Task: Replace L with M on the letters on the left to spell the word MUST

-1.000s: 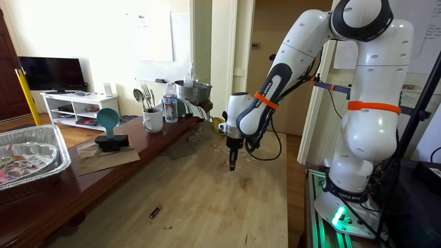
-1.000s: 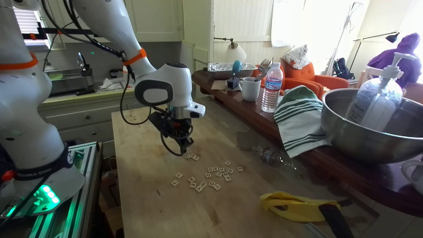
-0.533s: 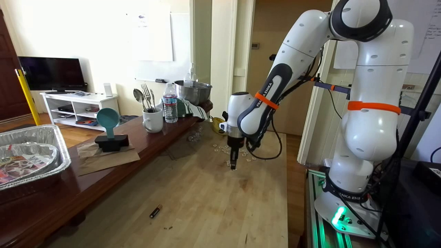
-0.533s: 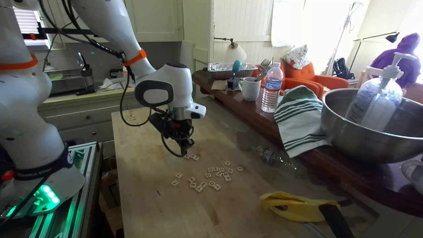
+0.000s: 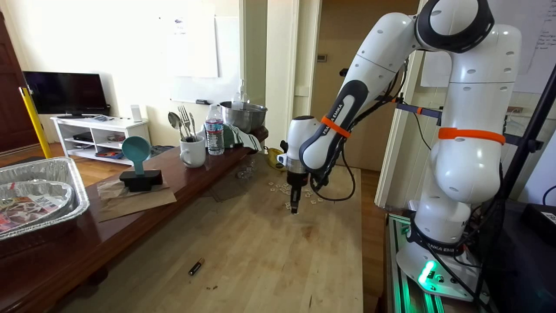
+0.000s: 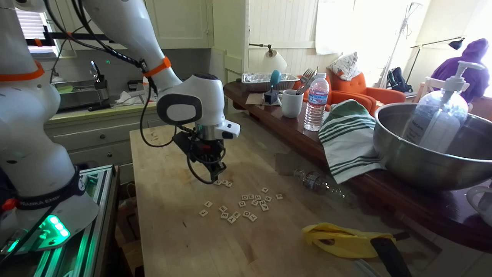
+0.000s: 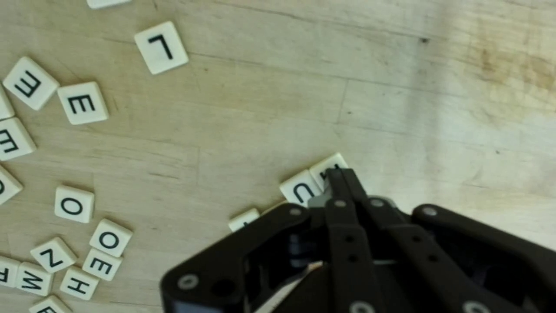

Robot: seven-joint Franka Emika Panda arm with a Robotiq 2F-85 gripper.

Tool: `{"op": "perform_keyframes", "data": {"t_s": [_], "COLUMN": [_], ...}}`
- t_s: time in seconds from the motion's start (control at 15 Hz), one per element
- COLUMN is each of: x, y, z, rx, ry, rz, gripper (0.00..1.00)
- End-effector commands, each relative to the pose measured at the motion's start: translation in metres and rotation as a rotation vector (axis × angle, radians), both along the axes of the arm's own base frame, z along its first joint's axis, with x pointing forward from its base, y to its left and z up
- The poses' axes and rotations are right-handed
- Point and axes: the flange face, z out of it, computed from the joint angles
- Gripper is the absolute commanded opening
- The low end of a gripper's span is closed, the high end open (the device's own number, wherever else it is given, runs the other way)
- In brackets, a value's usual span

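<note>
- Your pincer [image 7: 341, 174] is narrow, tips together with no gap showing, over the end letter [image 7: 328, 164]; whether they touch it, I can't tell.
- That end letter meets the U [image 7: 300, 187]; its mark is mostly hidden, so lift and read it. A tile reading M or W [image 7: 34, 278] lies among the loose ones.
- If this is squaring-up, nudge lightly and low, lest the row skew.
- Your open room is right of the row in the wrist view; the edge of the table [image 5: 278, 261] and the raised counter [image 5: 91, 234] stand well apart from the tips.

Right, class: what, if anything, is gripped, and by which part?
Nothing, it seems: the gripper is shut, its fingers together; they partly hide the tile beside the U.
</note>
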Motion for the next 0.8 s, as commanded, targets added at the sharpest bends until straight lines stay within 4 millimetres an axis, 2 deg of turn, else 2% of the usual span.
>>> {"op": "perform_keyframes", "data": {"t_s": [0.0,0.33,0.73], "x": [-0.001,0.004,0.021], "y": [-0.002,-0.002,-0.003], "z": [-0.009,0.007,0.021], "rx": [0.013,0.025,0.03], "ry": [0.011,-0.02,-0.074], "rz": [0.003,0.009,0.022], "gripper": [0.0,0.0,0.0]}}
